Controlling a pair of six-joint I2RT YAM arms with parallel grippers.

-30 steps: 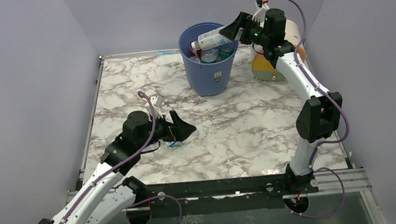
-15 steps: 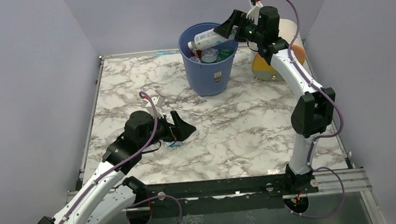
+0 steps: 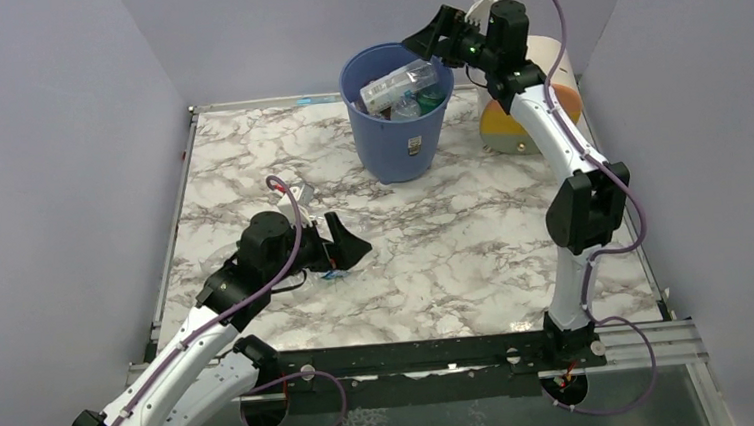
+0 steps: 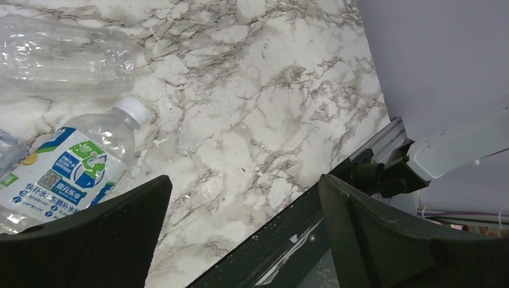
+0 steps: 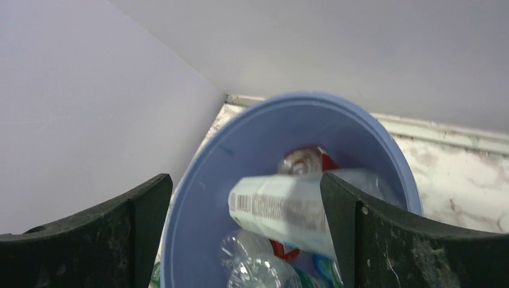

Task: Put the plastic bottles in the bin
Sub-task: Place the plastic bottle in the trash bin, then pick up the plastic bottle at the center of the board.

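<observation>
Clear plastic bottle (image 3: 399,79) lies loose in far-edge tall blue bucket (image 3: 397,156); right gripper (image 5: 245,180) wide. Wide left gripper (image 4: 245,180) should grasp white-capped bottle (image 4: 72,168).

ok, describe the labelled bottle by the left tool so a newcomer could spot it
On the marble table, look right by the left tool. The labelled bottle lies on its side there, with a white cap. Unlike the crumpled bare bottle beyond it, it carries a blue and green label with printed text.

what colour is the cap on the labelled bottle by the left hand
White cap, clearest in the left wrist view.
</observation>
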